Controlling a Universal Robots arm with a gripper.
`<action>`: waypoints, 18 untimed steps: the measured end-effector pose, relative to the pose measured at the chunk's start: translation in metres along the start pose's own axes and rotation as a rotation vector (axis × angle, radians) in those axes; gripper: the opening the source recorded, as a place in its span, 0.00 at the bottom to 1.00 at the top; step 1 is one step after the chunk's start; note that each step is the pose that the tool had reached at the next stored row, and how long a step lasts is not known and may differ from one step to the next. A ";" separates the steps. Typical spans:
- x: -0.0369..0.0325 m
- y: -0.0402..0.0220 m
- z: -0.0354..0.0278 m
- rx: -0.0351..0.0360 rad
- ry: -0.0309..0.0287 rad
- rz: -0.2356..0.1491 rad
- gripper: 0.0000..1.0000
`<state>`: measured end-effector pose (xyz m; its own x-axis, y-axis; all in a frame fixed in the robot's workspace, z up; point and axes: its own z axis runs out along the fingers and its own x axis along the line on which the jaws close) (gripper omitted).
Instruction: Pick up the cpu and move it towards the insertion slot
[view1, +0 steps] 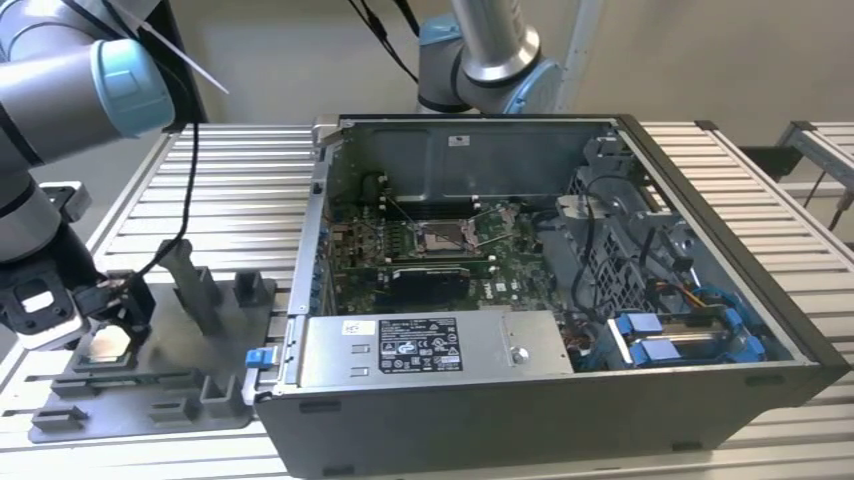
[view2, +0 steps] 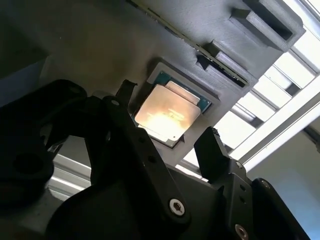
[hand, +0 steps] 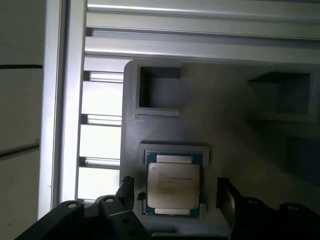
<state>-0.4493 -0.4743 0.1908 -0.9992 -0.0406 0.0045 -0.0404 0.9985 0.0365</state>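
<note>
- Supporting the whole setup, a slatted aluminium table (view1: 747, 160) carries an open computer case (view1: 534, 410) and, towards the exterior view's left, a grey plastic fixture (view1: 167, 355).
- The computer case lies with its side open and its motherboard (view1: 400, 255) exposed. A silver power supply (view1: 414, 348) sits along the near wall.
- The robot arm (view1: 67, 90) reaches down over the grey plastic fixture, well apart from the case interior.
- The grey plastic fixture carries several raised blocks and square recesses. In both wrist views one shallow recess holds the cpu.
- The gripper (hand: 174, 184) hangs directly above that recess. Its two black fingers (view2: 125, 100) are spread wide, one on each side of the cpu. In the first wrist view a gap shows between each fingertip and the chip's edge, so nothing is pinched.
- The insertion slot (view1: 441, 237) sits near the middle of the motherboard, its metal frame open and its tan centre bare.
- The cpu (hand: 173, 187) lies flat in its fixture recess, metal top upward. In the second wrist view its top (view2: 167, 112) catches a bright reflection.
</note>
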 end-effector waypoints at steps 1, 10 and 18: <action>0.0001 0.0001 0.0008 0.0000 0.0002 0.000 1.00; 0.0012 0.0015 0.0049 0.0000 0.0026 0.000 1.00; 0.0016 0.0015 0.0050 -0.0003 0.0084 0.000 1.00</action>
<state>-0.4510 -0.4727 0.1859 -0.9991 -0.0406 0.0130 -0.0401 0.9985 0.0368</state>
